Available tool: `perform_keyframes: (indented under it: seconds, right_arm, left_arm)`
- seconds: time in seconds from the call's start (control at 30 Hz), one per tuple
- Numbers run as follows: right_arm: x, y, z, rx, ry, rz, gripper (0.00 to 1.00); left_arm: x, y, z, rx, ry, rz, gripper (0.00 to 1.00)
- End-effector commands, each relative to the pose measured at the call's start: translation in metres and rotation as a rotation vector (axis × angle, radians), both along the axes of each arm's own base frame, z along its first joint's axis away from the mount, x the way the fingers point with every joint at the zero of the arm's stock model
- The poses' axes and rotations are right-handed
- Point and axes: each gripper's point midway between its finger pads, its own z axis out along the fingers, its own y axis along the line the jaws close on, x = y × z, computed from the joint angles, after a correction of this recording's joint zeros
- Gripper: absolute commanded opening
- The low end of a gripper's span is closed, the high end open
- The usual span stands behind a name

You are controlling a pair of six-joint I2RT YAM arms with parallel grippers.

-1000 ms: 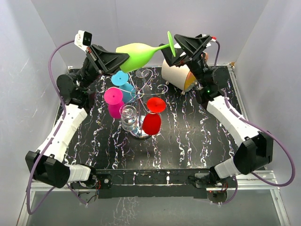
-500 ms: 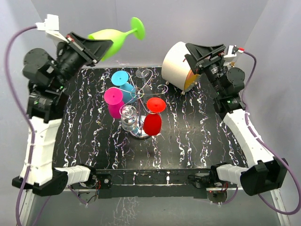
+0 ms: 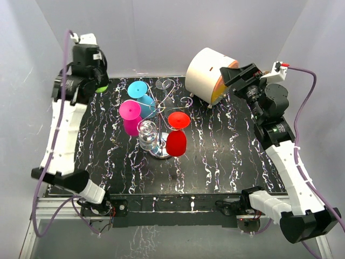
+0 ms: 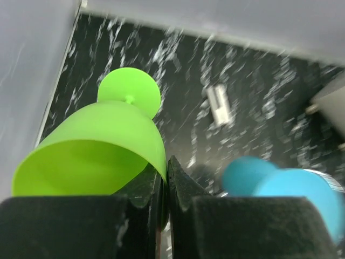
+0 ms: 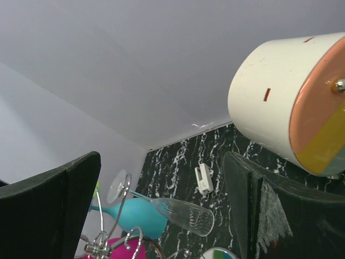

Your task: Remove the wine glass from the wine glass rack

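My left gripper (image 4: 166,183) pinches the green wine glass (image 4: 102,145) by the rim; right gripper (image 5: 161,181) gapes empty. I would lower foot-first, slowly.

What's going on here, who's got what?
The left fingers are shut on the green glass, which is off the rack and at the table's far-left corner. The right fingers are open and empty beside the drum. A blue glass, pink glass, red glass and clear glass hang on the rack.
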Motion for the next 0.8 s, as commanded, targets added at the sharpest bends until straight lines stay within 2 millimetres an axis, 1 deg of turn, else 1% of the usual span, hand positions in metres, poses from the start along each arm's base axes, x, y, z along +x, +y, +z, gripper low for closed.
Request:
perform_keyframes:
  seconds: [0.0,0.1,0.17,0.4,0.5,0.6,0.77]
  right_arm:
    - [-0.006,-0.012,-0.003,-0.101,-0.004,-0.055,0.96]
    - [-0.006,-0.012,-0.006,-0.113,0.005,-0.05,0.96]
    - [-0.005,-0.011,-0.008,-0.118,0.01,-0.047,0.96]
    - [0.0,-0.006,-0.013,-0.122,0.023,-0.022,0.96]
    - [0.001,-0.005,-0.015,-0.132,0.028,-0.021,0.96]
    - [0.002,-0.008,-0.017,-0.144,0.03,-0.032,0.96]
    - [0.004,-0.008,-0.019,-0.153,0.033,-0.038,0.96]
  left_arm:
    - [-0.002,0.045,-0.059,0.108,0.221,0.081,0.0]
    - [0.012,0.068,-0.094,0.023,0.296,0.09,0.0]
    - [0.019,0.077,-0.115,0.01,0.353,0.096,0.0]
    - [0.05,0.087,-0.184,-0.012,0.531,0.103,0.0]
    - [0.065,0.09,-0.202,-0.023,0.57,0.104,0.0]
    - [0.079,0.092,-0.208,-0.026,0.578,0.108,0.0]
    - [0.092,0.096,-0.235,-0.041,0.643,0.11,0.0]
